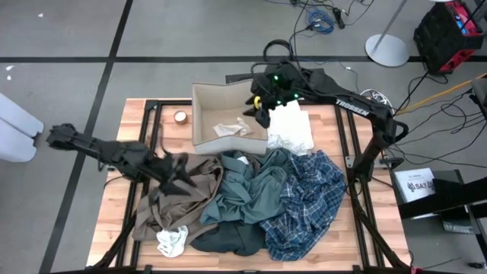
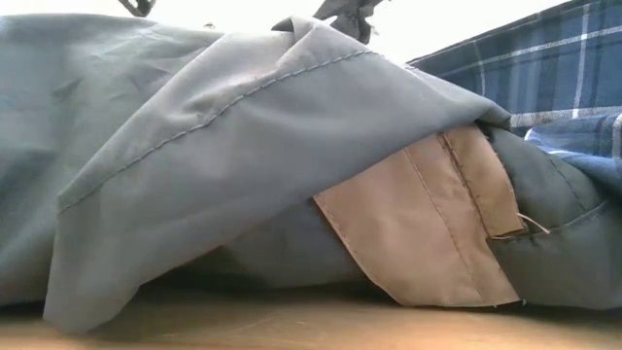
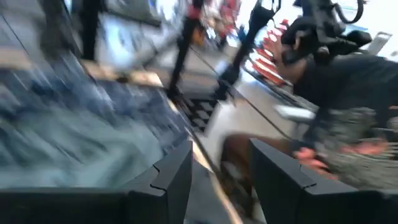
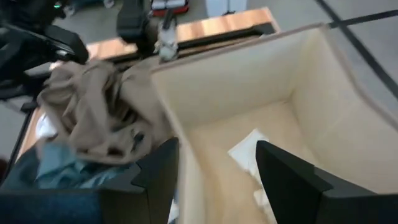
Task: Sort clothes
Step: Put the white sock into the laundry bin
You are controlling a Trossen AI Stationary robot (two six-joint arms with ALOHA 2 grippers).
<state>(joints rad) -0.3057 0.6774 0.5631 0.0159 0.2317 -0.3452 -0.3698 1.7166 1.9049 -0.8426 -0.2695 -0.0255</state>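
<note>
Crumpled clothes [image 1: 259,202] heaped on the table, one cream piece [image 1: 232,129] seemingly boxed.

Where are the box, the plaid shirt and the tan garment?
box [image 1: 199,114]: high view, on its left wall.
plaid shirt [image 1: 304,199]: high view, middle of the fabric.
tan garment [image 1: 199,176]: high view, on its upper right part.

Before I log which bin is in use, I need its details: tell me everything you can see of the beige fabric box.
The beige fabric box is a square, open-topped bin with soft cream walls that look like stiffened cloth, standing upright at the table's far side. A crumpled cream-white piece lies on its floor; otherwise the inside looks bare. The right gripper hangs open at its right rim. The tan-brown garment bunches just outside its near wall, and a white folded piece lies beside it on the right.
</note>
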